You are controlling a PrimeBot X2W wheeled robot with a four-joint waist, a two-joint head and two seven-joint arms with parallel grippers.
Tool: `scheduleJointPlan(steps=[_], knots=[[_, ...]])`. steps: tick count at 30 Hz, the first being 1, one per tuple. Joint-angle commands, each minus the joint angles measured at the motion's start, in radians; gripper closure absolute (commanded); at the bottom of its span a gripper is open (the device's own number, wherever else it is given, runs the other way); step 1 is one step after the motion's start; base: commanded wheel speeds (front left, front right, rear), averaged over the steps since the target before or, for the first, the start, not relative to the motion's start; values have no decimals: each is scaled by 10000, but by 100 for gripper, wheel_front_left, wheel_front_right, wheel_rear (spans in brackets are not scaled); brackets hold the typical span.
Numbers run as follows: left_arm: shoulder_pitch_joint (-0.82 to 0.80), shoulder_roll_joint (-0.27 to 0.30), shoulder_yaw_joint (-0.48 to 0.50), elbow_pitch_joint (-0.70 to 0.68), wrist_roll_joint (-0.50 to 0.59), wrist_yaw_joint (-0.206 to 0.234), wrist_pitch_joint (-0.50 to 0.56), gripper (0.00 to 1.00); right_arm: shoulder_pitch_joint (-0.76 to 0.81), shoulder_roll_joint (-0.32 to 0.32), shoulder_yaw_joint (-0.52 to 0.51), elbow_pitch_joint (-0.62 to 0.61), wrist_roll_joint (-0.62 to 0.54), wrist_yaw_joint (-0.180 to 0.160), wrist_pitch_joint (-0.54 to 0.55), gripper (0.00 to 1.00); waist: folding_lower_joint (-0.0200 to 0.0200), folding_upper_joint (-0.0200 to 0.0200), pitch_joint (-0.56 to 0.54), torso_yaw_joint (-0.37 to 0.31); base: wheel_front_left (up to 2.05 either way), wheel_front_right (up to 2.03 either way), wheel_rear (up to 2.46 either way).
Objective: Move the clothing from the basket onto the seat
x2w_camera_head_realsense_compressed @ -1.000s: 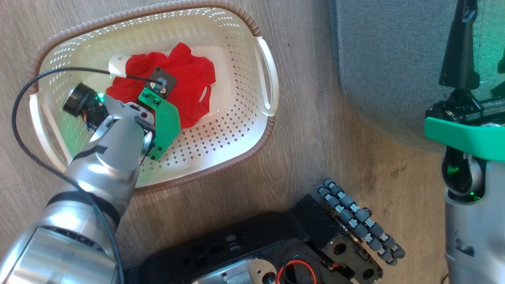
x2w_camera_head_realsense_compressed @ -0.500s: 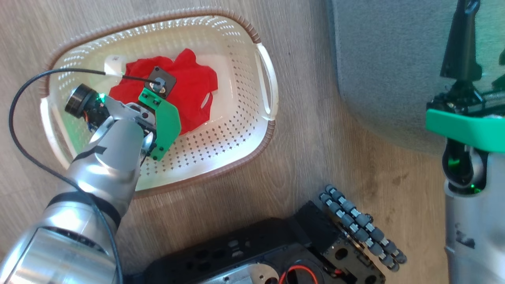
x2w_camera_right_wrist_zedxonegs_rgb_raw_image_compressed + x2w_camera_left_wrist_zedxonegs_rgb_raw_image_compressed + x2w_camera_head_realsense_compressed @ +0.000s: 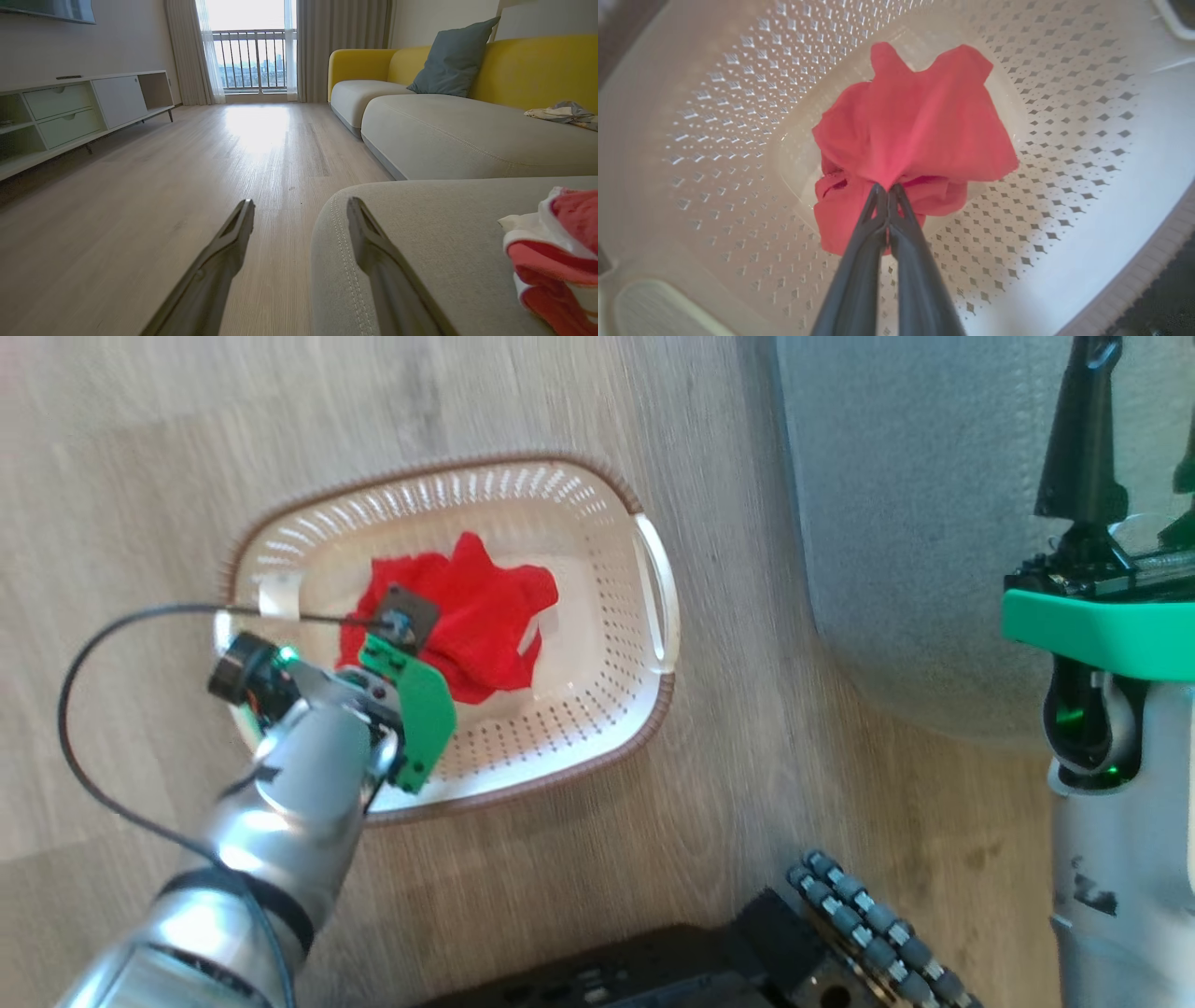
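Clothing [image 3: 920, 121] in the basket [image 3: 579, 719], a plain red piece, is soft, light and limp; the left fingers [image 3: 866, 242] are clenched on a bunched fold near its middle, so it should drape when lifted. The right fingers [image 3: 226, 247] stand spread, empty, by the seat [image 3: 420, 233]

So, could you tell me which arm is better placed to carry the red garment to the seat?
Left. The left gripper is shut on the red garment inside the basket, while the right gripper hangs open and empty by the seat.
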Motion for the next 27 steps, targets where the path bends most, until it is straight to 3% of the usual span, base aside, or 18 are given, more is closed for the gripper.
scheduleJointPlan(steps=[1,10,16,22,27], knots=[[425,67,71,-283,-225,71,-238,100,379,49,87,-219,-98,-2,-63,0,1,-1,-736,348,0,0,0],[1273,66,-557,-1052,-1512,397,-1379,100,732,-7,-13,100,-187,-2,-63,0,1,-1,-2406,991,0,0,0],[1570,65,-756,-1683,-2109,839,-1881,100,1036,-77,-1,356,-118,-2,-63,0,1,-1,-3410,1325,0,0,0],[2161,186,-104,-3751,-1793,1374,-1909,100,1438,-118,9,597,-57,-2,-63,0,1,-1,-4385,1588,0,0,0],[2857,414,605,-5404,-1313,1542,-1910,100,1733,-135,70,777,9,-2,-63,0,1,-1,-4998,1722,0,0,0]])
